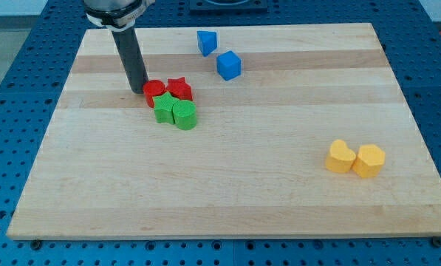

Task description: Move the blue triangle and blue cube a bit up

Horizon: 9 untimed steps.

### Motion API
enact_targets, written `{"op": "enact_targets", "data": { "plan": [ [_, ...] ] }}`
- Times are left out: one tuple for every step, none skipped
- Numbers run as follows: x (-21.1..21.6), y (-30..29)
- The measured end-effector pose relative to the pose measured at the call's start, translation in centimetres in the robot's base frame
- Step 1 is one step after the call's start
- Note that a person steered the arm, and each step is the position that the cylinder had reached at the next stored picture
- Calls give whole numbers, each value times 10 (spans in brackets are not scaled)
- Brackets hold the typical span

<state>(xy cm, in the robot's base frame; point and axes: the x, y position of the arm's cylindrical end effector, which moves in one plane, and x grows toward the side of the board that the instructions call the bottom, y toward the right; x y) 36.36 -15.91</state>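
The blue triangle (207, 41) lies near the board's top edge, a little left of the middle. The blue cube (229, 65) sits just below and to the right of it, apart from it. My tip (139, 90) rests on the board at the left, touching or almost touching the left side of a red block (155, 91). The tip is well to the left of and below both blue blocks.
A red star (179, 89) sits right of the red block. A green star (165, 108) and a green cylinder-like block (185, 115) lie just below them, all clustered. Two yellow blocks (340, 157) (369, 160) sit side by side at the lower right. The wooden board (227, 192) lies on a blue perforated table.
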Motion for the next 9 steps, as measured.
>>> {"op": "enact_targets", "data": {
  "plan": [
    [3,0],
    [11,-7],
    [43,-18],
    [91,-14],
    [108,20],
    [109,61],
    [109,90],
    [107,100],
    [100,100]
  ]
}}
